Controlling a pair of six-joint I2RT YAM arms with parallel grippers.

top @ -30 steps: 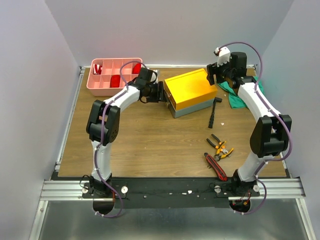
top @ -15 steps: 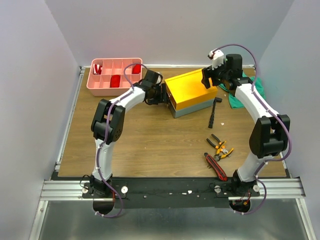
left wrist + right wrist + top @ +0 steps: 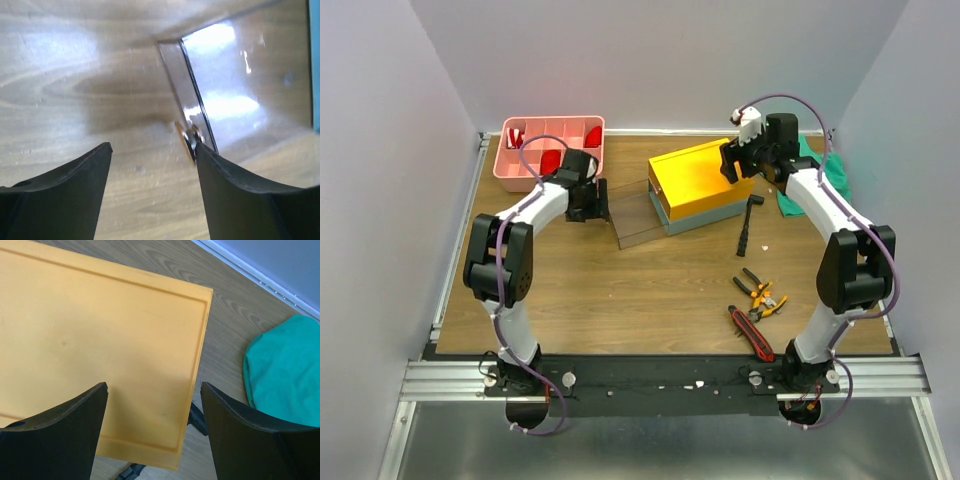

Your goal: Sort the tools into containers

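Left arm (image 3: 532,207) & right arm (image 3: 823,208): white links, black joints, thin purple cables (image 3: 782,96); pincer fingers (image 3: 55,435) matte black, curved.

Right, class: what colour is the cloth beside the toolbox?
Green; the cloth shows best in the right wrist view.

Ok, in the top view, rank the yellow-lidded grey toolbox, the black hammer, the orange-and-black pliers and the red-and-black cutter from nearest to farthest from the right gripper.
Starting from the right gripper:
1. The yellow-lidded grey toolbox, directly beneath it.
2. The black hammer, just right of the toolbox.
3. The orange-and-black pliers, well toward the near side.
4. The red-and-black cutter, nearer still, just past the pliers.
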